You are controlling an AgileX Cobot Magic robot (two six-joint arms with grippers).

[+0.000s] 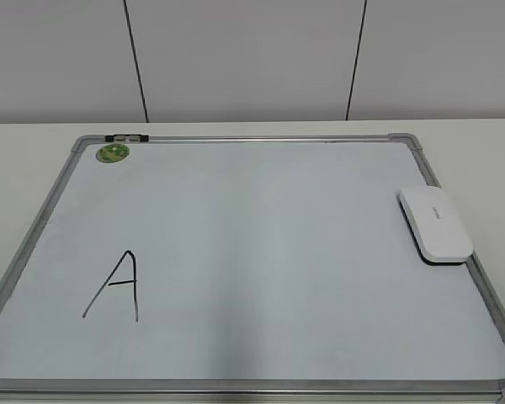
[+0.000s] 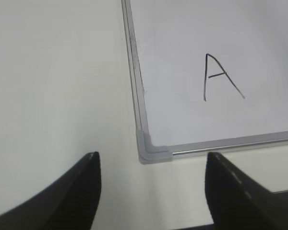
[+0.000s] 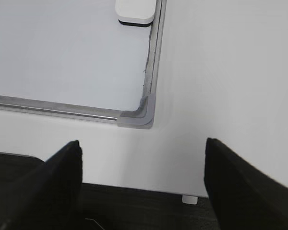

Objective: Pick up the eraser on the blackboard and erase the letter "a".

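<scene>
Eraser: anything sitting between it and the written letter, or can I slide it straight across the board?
Nothing visible. The eraser lies at the blackboard's right edge, the letter at lower left, with bare board between. Both grippers, left and right, wait open off the near corners.

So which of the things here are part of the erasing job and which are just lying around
For the job:
- eraser, at the board's right edge
- blackboard
- letter, a capital A; no lowercase a is visible
- left claw and right claw, both open

Just there:
- green sticker
- table
</scene>
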